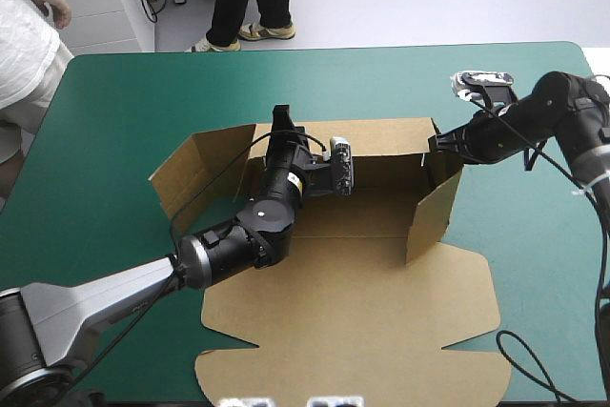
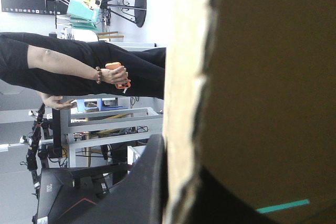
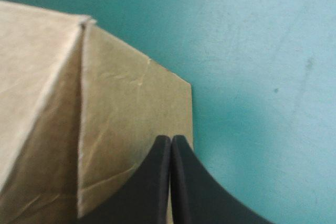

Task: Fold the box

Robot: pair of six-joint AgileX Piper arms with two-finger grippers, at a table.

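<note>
The brown box (image 1: 353,312) lies in the middle of the teal-green table, its lid flat toward the near edge. Its back wall (image 1: 381,135) and right wall (image 1: 434,212) stand up, while the left wall (image 1: 191,178) leans outward. My left gripper (image 1: 283,124) is at the left part of the back wall's top edge. In the left wrist view my left gripper (image 2: 181,156) is shut on that board edge (image 2: 184,77), one finger on each side. My right gripper (image 1: 435,145) is at the back right corner. In the right wrist view my right gripper (image 3: 171,141) is shut, its tip against the corner flap (image 3: 131,114).
A person in white (image 1: 19,54) stands right at the table's far left corner. Bare teal-green cover (image 1: 286,83) stretches beyond the box and to its left. The box's lid reaches almost to the near edge of the table.
</note>
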